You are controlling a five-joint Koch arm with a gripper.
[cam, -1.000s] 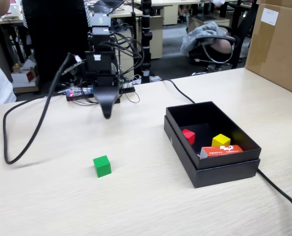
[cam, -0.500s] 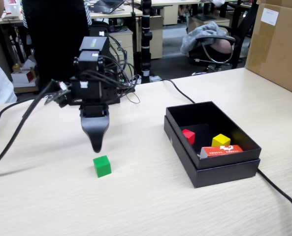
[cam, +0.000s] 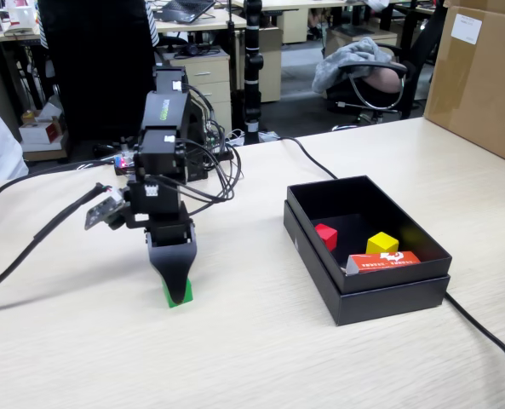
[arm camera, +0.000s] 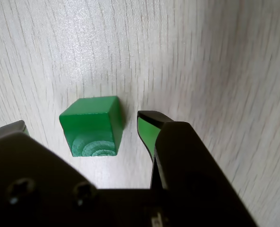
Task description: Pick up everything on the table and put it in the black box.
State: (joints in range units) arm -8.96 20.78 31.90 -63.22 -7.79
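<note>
The arm points straight down at the table. Its gripper is apart, with 1 finger on each side of the green cube. The cube sits flat on the table, between the fingers; the green-tipped finger is just beside it, with a thin gap. Off to the right in the fixed view is the black box. Inside are a red cube, a yellow cube and a small red packet.

Office desks, swivel chair behind
</note>
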